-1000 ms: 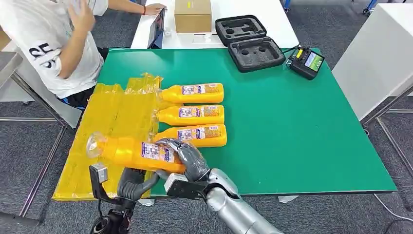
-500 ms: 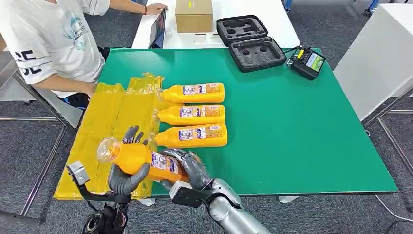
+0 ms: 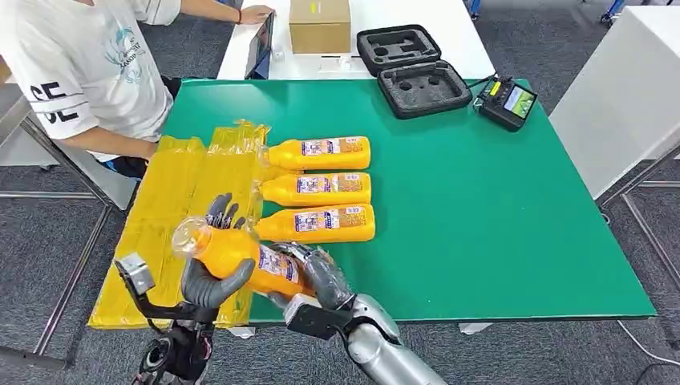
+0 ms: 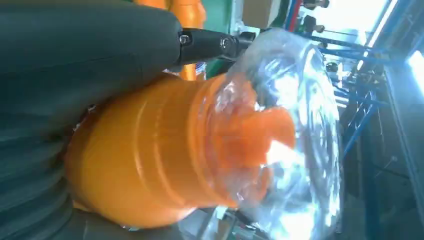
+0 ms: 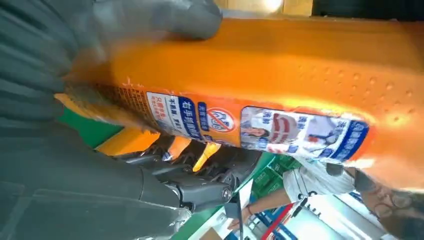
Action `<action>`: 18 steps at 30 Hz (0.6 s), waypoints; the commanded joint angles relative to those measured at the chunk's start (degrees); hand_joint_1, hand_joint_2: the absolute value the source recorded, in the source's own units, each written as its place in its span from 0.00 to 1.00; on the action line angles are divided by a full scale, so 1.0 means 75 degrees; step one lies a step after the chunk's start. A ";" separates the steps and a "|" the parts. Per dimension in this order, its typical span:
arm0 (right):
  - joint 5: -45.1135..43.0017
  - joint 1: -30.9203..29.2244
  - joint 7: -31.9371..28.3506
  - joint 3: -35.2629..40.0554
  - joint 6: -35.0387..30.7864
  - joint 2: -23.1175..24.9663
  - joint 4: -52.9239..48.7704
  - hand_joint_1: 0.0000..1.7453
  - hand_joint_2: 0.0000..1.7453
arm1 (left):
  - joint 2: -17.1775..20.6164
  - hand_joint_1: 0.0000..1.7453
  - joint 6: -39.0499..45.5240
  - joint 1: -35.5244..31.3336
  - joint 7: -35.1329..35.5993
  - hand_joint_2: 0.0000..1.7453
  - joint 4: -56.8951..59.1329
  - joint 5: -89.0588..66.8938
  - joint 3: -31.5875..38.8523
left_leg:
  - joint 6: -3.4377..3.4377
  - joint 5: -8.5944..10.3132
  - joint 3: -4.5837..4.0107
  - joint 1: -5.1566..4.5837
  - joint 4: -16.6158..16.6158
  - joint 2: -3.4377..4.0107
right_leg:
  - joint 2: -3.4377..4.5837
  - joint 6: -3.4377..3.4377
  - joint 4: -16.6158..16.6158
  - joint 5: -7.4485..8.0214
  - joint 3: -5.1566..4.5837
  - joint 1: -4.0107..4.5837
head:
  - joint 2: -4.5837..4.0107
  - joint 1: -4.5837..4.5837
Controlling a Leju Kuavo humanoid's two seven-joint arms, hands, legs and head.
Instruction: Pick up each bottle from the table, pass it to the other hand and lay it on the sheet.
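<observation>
Since the earlier frame the held bottle (image 3: 240, 258) has tilted cap-end up and the left robot hand (image 3: 212, 273) has come round its neck end; a second ago that hand was still below it. Right robot hand (image 3: 314, 274) clamps the label end, left robot hand is starting to close round the shoulder near the clear cap, so only the right is closed on it mid-handover. Held bottle is in the air over the near edge of the yellow sheet (image 3: 172, 216), off the desk (image 3: 481, 208). Long axis runs from the right robot hand toward the sheet, cap pointing at the sheet side; left robot hand is nearer the sheet, so it likely does the laying once the right lets go. Bottle is orange plastic, ribbed shoulder, clear dome cap over an orange nozzle, blue-white label. Three more bottles (image 3: 319, 188) lie side by side just beyond, beside the sheet.
</observation>
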 commanded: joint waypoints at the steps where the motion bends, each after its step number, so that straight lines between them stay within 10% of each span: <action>1: 0.0040 0.0036 0.0016 -0.0033 0.0047 -0.0081 -0.0212 1.00 1.00 | 0.0102 1.00 0.0096 -0.0359 -0.0043 1.00 0.0498 -0.0264 -0.0652 | -0.0008 -0.0011 0.0031 0.0004 -0.0003 -0.0018 | -0.0009 -0.0006 -0.0004 -0.0014 0.0035 0.0003 | 0.0000 0.0000; 14: 0.0305 -0.0005 0.0076 -0.0041 -0.0318 -0.0084 -0.0165 1.00 1.00 | 0.0198 1.00 0.0107 -0.0518 0.0166 1.00 0.0744 -0.0160 -0.0537 | -0.0007 -0.0011 0.0032 0.0003 -0.0004 -0.0010 | -0.0002 -0.0006 -0.0004 -0.0012 0.0035 0.0003 | 0.0000 0.0000; 15: 0.0326 0.0025 0.0076 -0.0061 -0.0406 -0.0078 -0.0198 0.68 1.00 | 0.0198 1.00 0.0100 -0.0500 0.0176 1.00 0.0732 -0.0160 -0.0518 | -0.0009 -0.0017 0.0044 0.0005 -0.0004 -0.0010 | 0.0001 -0.0007 -0.0003 -0.0018 0.0045 0.0004 | 0.0000 0.0000; 16: 0.0356 0.0091 0.0021 -0.0092 -0.0572 -0.0064 -0.0303 0.00 1.00 | 0.0185 1.00 0.0138 -0.0457 0.0154 1.00 0.0681 -0.0124 -0.0433 | -0.0006 -0.0009 0.0029 0.0001 -0.0006 -0.0007 | 0.0001 -0.0004 -0.0004 -0.0010 0.0029 0.0001 | 0.0000 0.0000; 17: 0.0340 0.0153 -0.0067 -0.0115 -0.0740 -0.0061 -0.0458 0.00 0.00 | 0.0171 1.00 0.0335 -0.0458 0.0064 1.00 0.0626 -0.0212 -0.0314 | -0.0010 -0.0018 0.0049 0.0003 -0.0007 -0.0010 | 0.0001 -0.0007 -0.0004 -0.0019 0.0050 0.0002 | 0.0000 0.0000; 18: 0.0152 0.0251 -0.0239 -0.0166 -0.0807 -0.0049 -0.0708 0.00 0.00 | 0.0170 1.00 0.0500 -0.0470 0.0006 1.00 0.0563 -0.0296 -0.0221 | -0.0007 -0.0010 0.0029 0.0003 -0.0005 -0.0006 | 0.0002 -0.0005 -0.0004 -0.0011 0.0030 0.0003 | 0.0000 0.0000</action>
